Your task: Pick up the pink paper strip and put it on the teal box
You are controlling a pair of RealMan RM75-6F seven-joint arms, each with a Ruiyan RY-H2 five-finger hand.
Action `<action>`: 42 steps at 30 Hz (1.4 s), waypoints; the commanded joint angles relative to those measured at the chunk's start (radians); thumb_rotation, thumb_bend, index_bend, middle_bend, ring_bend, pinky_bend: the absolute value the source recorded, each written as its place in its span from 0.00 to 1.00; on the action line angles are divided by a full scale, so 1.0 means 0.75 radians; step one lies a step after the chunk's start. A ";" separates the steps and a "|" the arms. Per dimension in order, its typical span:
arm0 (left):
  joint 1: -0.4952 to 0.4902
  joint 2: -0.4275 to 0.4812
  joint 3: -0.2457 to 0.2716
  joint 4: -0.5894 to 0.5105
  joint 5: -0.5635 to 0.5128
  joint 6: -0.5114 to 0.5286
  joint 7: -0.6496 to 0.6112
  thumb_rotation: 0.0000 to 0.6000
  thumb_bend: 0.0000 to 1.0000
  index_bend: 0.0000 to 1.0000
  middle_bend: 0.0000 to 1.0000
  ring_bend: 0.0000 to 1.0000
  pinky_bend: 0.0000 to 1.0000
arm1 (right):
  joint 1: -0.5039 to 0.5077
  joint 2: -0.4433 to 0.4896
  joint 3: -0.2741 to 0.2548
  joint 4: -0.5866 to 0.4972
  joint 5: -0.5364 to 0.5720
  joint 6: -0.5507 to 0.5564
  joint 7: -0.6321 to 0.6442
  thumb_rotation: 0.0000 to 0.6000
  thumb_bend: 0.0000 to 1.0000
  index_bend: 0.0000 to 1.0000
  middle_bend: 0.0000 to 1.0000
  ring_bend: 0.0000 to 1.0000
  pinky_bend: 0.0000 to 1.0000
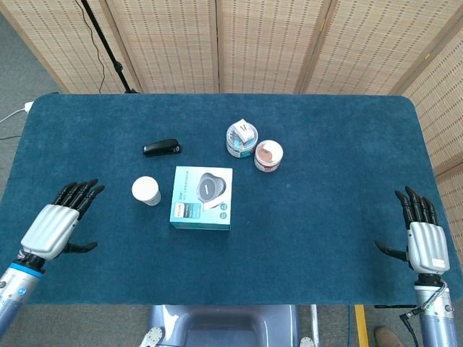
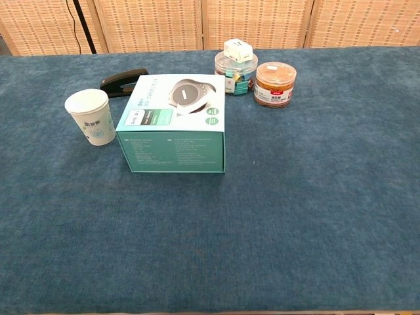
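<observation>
The teal box [image 1: 202, 196] lies flat near the table's middle, also seen in the chest view [image 2: 174, 125], with a grey speaker printed on its lid. No pink paper strip shows in either view. My left hand [image 1: 58, 224] hovers over the front left of the table, well left of the box, fingers spread and holding nothing. My right hand [image 1: 422, 235] is at the front right edge, far from the box, fingers apart and empty. Neither hand appears in the chest view.
A white paper cup [image 1: 146, 191] stands just left of the box. A black stapler [image 1: 161, 148] lies behind the cup. Two round jars [image 1: 241, 139] [image 1: 268, 155] stand behind the box to the right. Wicker screens back the table.
</observation>
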 commanded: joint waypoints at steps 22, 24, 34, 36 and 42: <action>-0.339 -0.321 -0.162 -0.170 -0.452 -0.101 0.477 0.48 0.00 0.31 0.00 0.00 0.00 | -0.031 0.026 0.041 -0.031 -0.016 -0.003 0.025 1.00 0.00 0.07 0.00 0.00 0.00; -0.407 -0.417 -0.174 -0.133 -0.509 -0.116 0.546 0.48 0.00 0.31 0.00 0.00 0.00 | -0.032 0.033 0.046 -0.035 -0.010 -0.011 0.035 1.00 0.00 0.07 0.00 0.00 0.00; -0.586 -0.731 -0.185 0.002 -0.737 -0.026 0.778 0.47 0.00 0.33 0.00 0.00 0.00 | -0.041 0.062 0.064 -0.042 -0.006 -0.035 0.097 1.00 0.00 0.07 0.00 0.00 0.00; -0.599 -0.753 -0.187 0.011 -0.759 -0.005 0.789 0.47 0.00 0.33 0.00 0.00 0.00 | -0.044 0.067 0.068 -0.041 -0.005 -0.038 0.111 1.00 0.00 0.07 0.00 0.00 0.00; -0.621 -0.772 -0.185 0.030 -0.785 0.021 0.789 0.47 0.00 0.34 0.00 0.00 0.00 | -0.048 0.082 0.077 -0.044 0.004 -0.056 0.145 1.00 0.00 0.07 0.00 0.00 0.00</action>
